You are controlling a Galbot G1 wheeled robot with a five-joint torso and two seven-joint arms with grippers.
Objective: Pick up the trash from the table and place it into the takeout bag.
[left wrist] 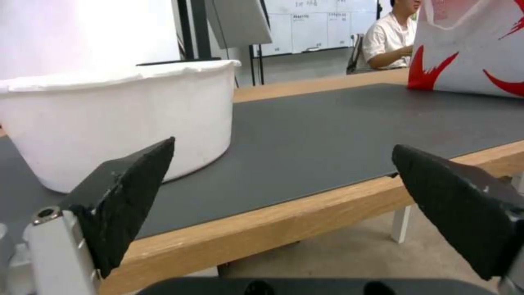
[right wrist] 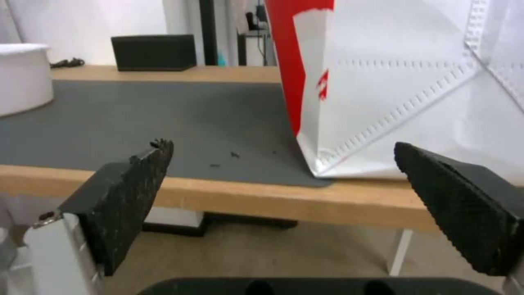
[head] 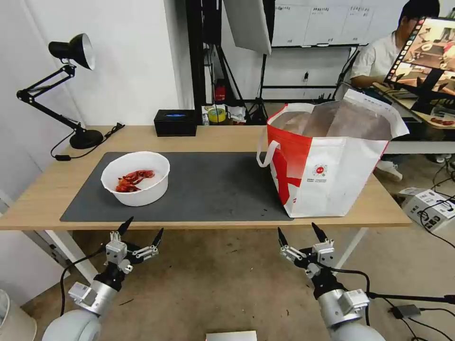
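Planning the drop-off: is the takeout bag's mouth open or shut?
Open. The takeout bag stands upright on the table, its top spread wide so the silver foil lining shows inside.

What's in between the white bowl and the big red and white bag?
Just bare dark grey mat. In the head view, nothing sits between the white bowl and the takeout bag; the right wrist view shows a few tiny dark crumbs there.

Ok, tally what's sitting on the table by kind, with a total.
Bowl with red shells: 1
Takeout bag: 1
Desk lamp: 1
Black box: 1
Grey mat: 1
Total: 5
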